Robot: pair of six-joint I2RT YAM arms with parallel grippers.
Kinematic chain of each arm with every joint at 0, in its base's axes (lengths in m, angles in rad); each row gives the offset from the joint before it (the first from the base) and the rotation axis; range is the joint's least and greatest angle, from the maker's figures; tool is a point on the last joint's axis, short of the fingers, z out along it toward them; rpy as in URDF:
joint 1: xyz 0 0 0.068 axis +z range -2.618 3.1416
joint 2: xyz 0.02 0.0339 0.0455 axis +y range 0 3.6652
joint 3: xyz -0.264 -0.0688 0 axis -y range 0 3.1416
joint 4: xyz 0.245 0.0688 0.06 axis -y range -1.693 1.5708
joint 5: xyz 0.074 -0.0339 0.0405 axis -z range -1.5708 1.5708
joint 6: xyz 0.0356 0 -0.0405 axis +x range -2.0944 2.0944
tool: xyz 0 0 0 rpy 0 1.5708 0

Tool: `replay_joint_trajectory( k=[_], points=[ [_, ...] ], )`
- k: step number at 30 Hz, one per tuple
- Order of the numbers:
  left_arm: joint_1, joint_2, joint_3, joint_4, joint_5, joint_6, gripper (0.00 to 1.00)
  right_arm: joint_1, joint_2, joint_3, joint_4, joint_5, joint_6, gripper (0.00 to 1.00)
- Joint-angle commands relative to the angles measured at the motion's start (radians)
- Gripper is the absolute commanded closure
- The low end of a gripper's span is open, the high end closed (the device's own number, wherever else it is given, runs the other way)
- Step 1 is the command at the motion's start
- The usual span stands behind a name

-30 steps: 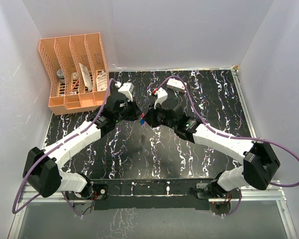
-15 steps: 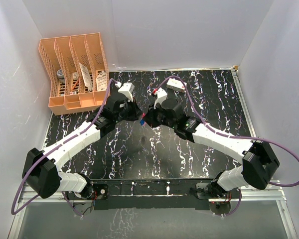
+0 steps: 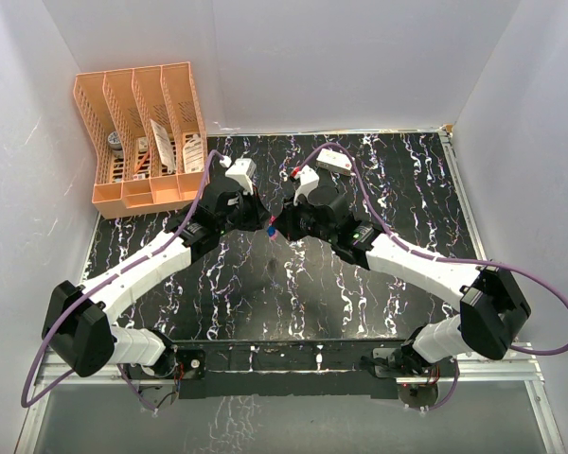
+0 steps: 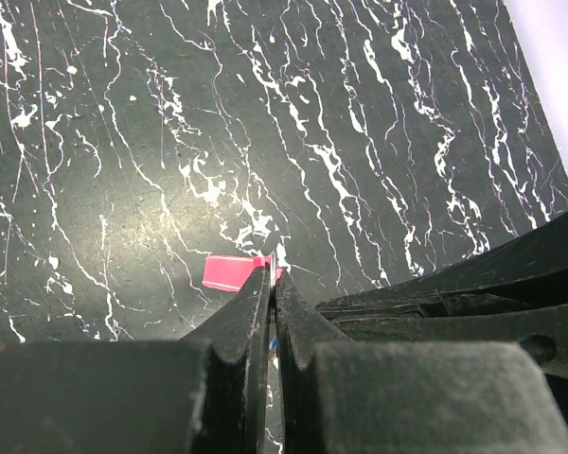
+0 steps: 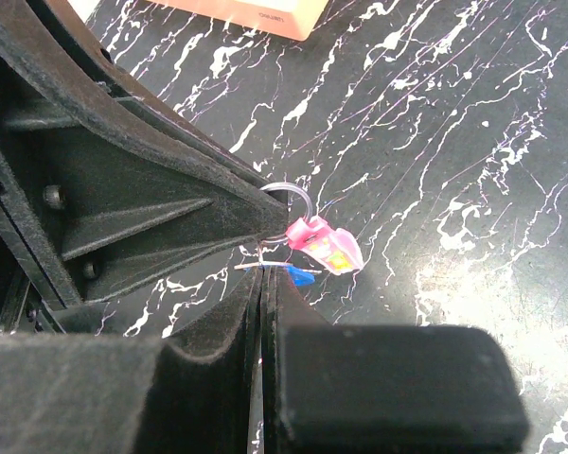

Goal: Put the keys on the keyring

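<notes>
**Keyring** [image 5: 303, 194]: thin silvery wire loop, held clear above the tabletop. Its left edge is pinched at the closed tip of the left gripper [image 4: 273, 282].

**Pink key** [image 5: 324, 246]: small, magenta and glossy, with pale yellowish patches. It slants down and to the right from the loop, its upper end touching the loop's lower edge. Whether it is threaded on cannot be told.

**Blue key** [image 5: 299, 276]: tiny blue head with a slim pale silvery end pointing left, lying roughly level. It sits just beneath the pink key, at the closed tip of the right gripper [image 5: 262, 284].

Pink key [image 5: 324, 246], blue key [image 5: 299, 275] beside keyring [image 5: 290, 192]
</notes>
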Motion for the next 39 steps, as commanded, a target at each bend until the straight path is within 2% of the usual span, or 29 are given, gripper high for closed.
replay_joint_trajectory(
  k=[1,39],
  points=[
    [-0.01,-0.047,-0.013,0.007,0.009,0.016,1.0,-0.007,-0.004,0.058,0.06,-0.003,0.002,1.0],
    [-0.02,-0.066,-0.016,0.014,0.072,0.037,1.0,-0.031,0.014,0.068,0.04,-0.008,0.005,1.0]
  ],
)
